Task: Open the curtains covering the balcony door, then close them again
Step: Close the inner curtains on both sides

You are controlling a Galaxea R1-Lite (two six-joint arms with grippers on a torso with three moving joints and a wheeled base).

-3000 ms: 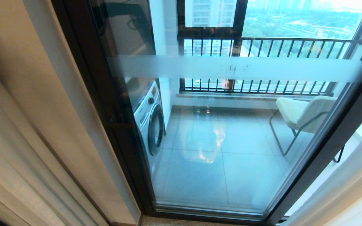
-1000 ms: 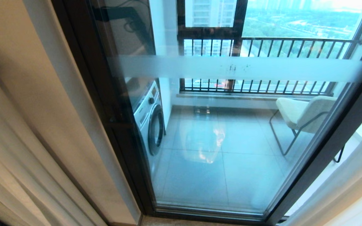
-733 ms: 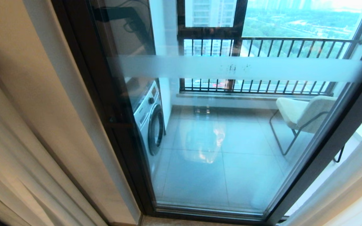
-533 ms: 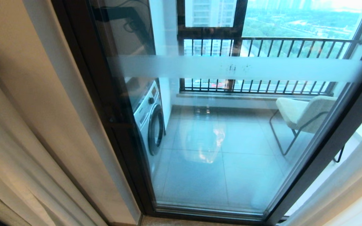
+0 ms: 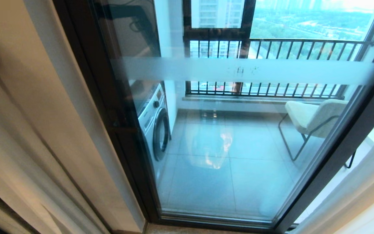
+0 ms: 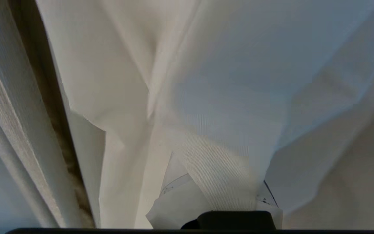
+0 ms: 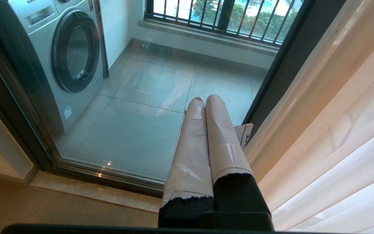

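Observation:
The balcony door (image 5: 239, 146), glass in a dark frame with a frosted band (image 5: 239, 71), stands uncovered in the middle of the head view. The sheer white curtains (image 5: 8, 146) hang bunched at its left, with more folds at the lower right (image 5: 352, 198). Neither gripper shows in the head view. In the left wrist view the curtains (image 6: 222, 81) fill the picture, and my left gripper (image 6: 219, 195) is shut on a fold of them, its taped fingers (image 6: 180, 201) on either side. My right gripper (image 7: 205, 99) is shut and empty, low before the door (image 7: 141, 113), beside the curtains (image 7: 336, 130).
Behind the glass are a washing machine (image 5: 156, 120) on the left, a pale chair (image 5: 313, 117) on the right and a black-barred railing (image 5: 304, 48). The door's floor track (image 7: 93, 175) lies below my right gripper. A thicker ribbed fold (image 6: 8, 130) hangs beside the sheer fabric.
The curtain folds at the left edge of the head view have shifted and drawn together a little. The door, the balcony and the camera have not moved.

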